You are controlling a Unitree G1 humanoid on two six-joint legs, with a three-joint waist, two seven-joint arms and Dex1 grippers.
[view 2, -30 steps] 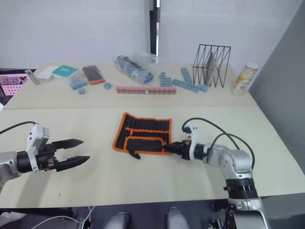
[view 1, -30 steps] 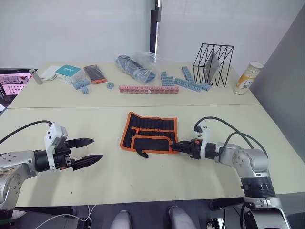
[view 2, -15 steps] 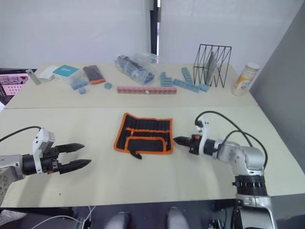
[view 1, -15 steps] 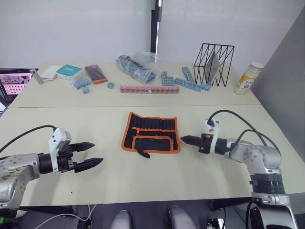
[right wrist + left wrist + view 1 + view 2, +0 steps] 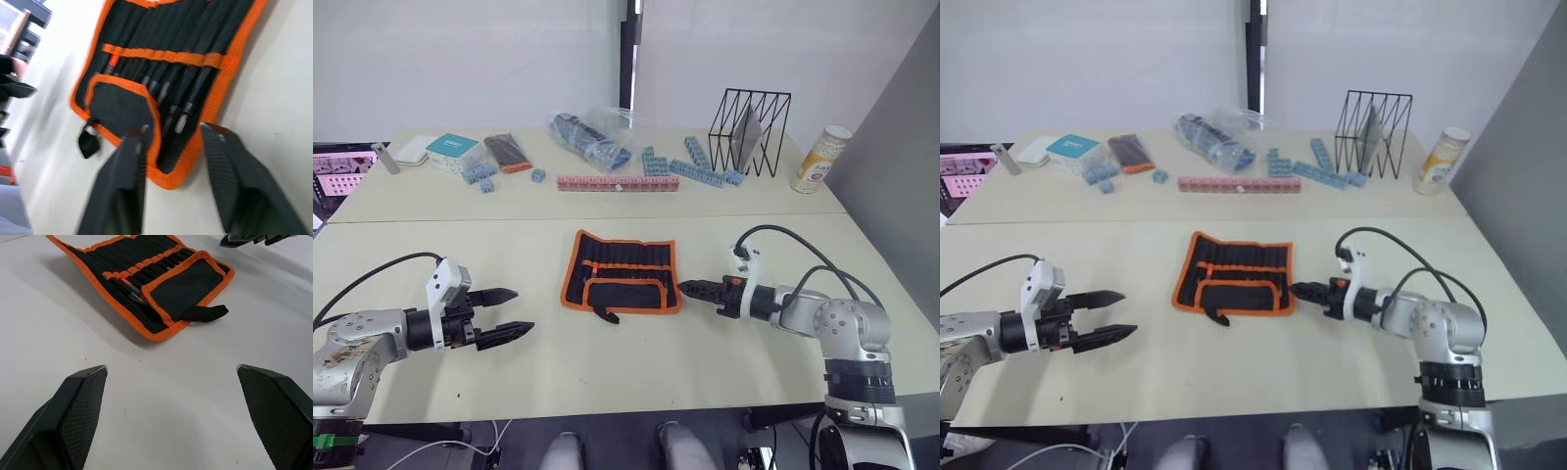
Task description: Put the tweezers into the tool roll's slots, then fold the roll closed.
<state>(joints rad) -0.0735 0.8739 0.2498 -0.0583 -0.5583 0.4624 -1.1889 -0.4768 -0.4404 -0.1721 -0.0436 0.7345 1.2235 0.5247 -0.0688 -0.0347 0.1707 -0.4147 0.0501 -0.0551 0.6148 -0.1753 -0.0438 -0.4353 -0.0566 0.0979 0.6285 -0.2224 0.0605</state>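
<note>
Right gripper (image 5: 690,289), slightly parted and empty, sat just beside the tool roll (image 5: 623,270); left gripper (image 5: 505,315), wide open, lay well apart.

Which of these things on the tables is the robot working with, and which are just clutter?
Working with:
- tool roll
- tweezers already in its slots

Just lying about:
- wire rack
- pink block strip
- blue blocks
- plastic bag
- bottle
- teal box

Left gripper (image 5: 504,313) low at near left, forearm level, fingers spread wide (pointing right, toward centre). Right gripper (image 5: 688,288) right of centre, arm bent at elbow, fingers (image 5: 126,181) parted slightly, pointing left.
</note>
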